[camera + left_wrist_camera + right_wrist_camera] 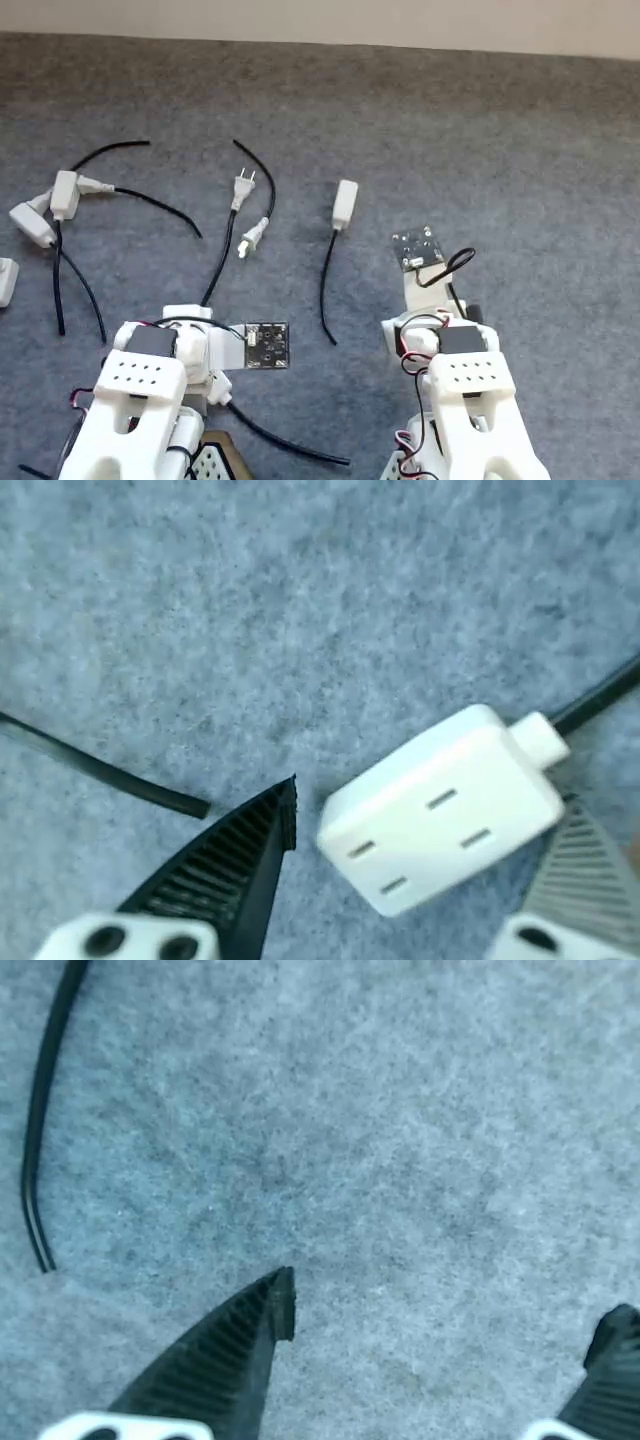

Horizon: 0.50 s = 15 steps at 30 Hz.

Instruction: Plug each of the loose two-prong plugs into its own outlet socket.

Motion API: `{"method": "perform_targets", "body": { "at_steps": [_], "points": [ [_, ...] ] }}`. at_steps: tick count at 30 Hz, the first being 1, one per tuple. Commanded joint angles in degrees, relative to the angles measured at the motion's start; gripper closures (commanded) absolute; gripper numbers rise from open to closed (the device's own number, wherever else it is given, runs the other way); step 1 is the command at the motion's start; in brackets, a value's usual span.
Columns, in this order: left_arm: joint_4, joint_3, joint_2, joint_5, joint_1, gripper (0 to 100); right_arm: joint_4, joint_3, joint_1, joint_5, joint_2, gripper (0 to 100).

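Note:
A white outlet socket (440, 810) lies on the grey carpet between the fingers of my left gripper (430, 800), which is open; the black finger (245, 855) stops just short of it. Its black cord (595, 700) runs off behind it. My right gripper (450, 1305) is open over bare carpet, with a thin black cable (40, 1110) off to one side. Two loose two-prong plugs (243, 185) (252, 237) lie on black cords ahead of the left arm (150, 370). Another white socket (344, 203) with a cord lies ahead and left of the right arm (460, 370).
At the far left lie more white outlet blocks (64, 193) (30, 225) (5, 280) with black cords looping around them. A black cable (290, 448) trails out from under the left arm. Grey carpet (540, 180) stretches open on the right.

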Motion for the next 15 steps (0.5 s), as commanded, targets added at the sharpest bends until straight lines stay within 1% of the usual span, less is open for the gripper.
{"method": "perform_targets", "body": {
  "at_steps": [1, 2, 4, 7, 12, 13, 15],
  "points": [
    [-0.35, -3.21, -0.4, -9.58, 1.71, 81, -0.92, -0.13, 0.22, 0.7, -0.75, 57.4],
    [1.14, -4.79, -0.4, -8.0, 1.89, 85, -0.92, -0.13, 0.22, 0.7, -0.75, 57.4],
    [6.07, -8.57, -0.4, -6.68, 2.33, 89, -0.92, -0.13, 0.22, 0.7, -0.75, 57.4],
    [15.21, -14.2, -0.4, -6.42, 3.65, 89, -0.92, -0.13, 0.22, 0.7, -0.75, 57.4],
    [26.02, -21.14, -0.48, -6.42, 4.44, 89, -0.92, -0.13, 0.22, 0.62, -0.75, 57.4],
    [27.34, -22.2, -0.48, -6.42, 4.44, 89, -0.92, -0.13, 0.22, 0.62, -0.75, 57.4],
    [27.34, -23.25, -0.4, -5.8, 4.44, 89, -0.92, -0.13, 0.22, 0.62, -0.75, 57.4]
  ]
}}
